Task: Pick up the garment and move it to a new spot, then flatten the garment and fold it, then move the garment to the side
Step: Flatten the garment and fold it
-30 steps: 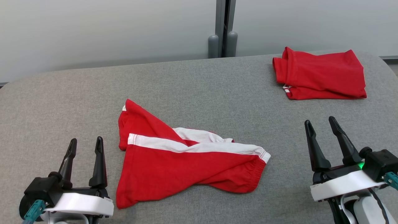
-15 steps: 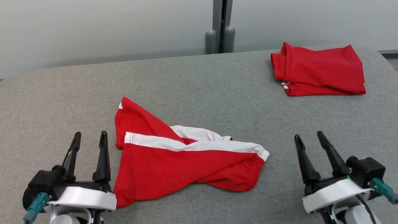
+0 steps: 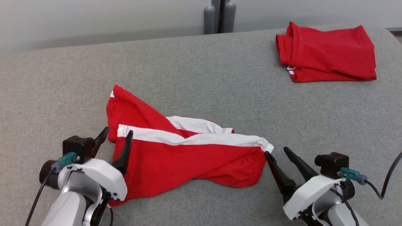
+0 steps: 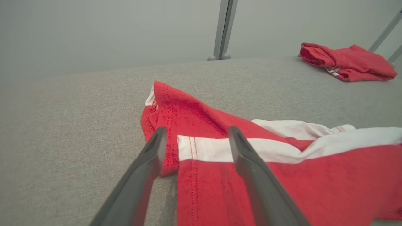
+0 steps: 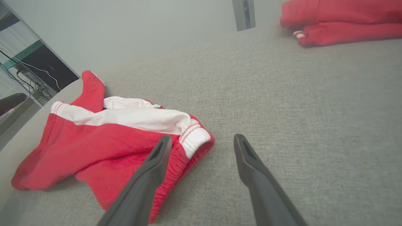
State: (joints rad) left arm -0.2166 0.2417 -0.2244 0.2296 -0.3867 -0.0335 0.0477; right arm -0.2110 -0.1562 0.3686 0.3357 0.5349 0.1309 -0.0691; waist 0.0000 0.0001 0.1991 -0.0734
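The garment (image 3: 188, 157) is a pair of red shorts with a white stripe, lying crumpled on the grey padded table (image 3: 220, 78). My left gripper (image 3: 117, 131) is open at its left edge. One finger hangs over the end of the white stripe and the other over red fabric at the garment's left edge. In the left wrist view the left gripper (image 4: 198, 130) straddles that red and white edge of the garment (image 4: 282, 175). My right gripper (image 3: 276, 151) is open at the garment's right elastic corner, and in the right wrist view the right gripper (image 5: 203, 138) has that corner of the garment (image 5: 94, 141) between its fingertips.
A second red garment (image 3: 326, 53), folded, lies at the table's far right corner, also seen as the folded garment (image 4: 348, 62) and the folded garment (image 5: 342, 22). A grey post (image 3: 220, 15) stands behind the far edge. The table's rounded left edge drops away.
The head camera has tilted down. Both open grippers have moved inward to the garment: the left to its left striped edge, the right to its right elastic corner.
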